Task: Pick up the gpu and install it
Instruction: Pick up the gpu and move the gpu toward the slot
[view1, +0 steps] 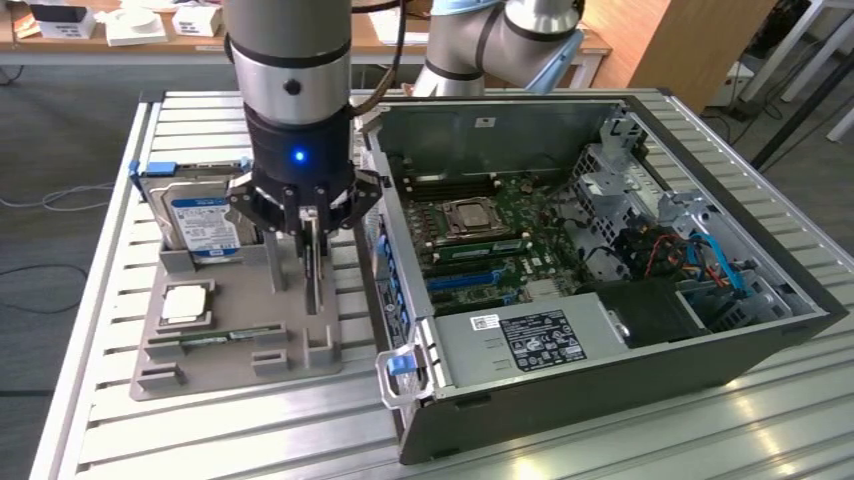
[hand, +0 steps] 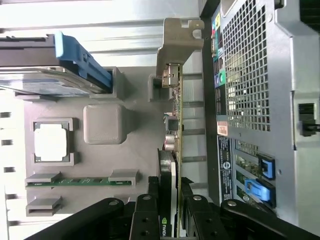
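Evidently mid-pick, the tool (view1: 310, 218) clamps the gpu (hand: 168, 172), which hangs upright above the grey holder (view1: 220, 350) on the desk (view1: 200, 435) beside the open computer case (view1: 601, 395) (lifting clear probably called for a straight pull).

The gripper (view1: 310, 220) pinches the top of the gpu (view1: 312, 278), a thin dark card hanging up straight above the gray holder (view1: 227, 378). A hard drive (view1: 200, 222) with a blue label stands in the same holder, to the exterior view's left of the card. The open computer case (view1: 601, 395) sits just beside the holder on the metal table (view1: 200, 440).
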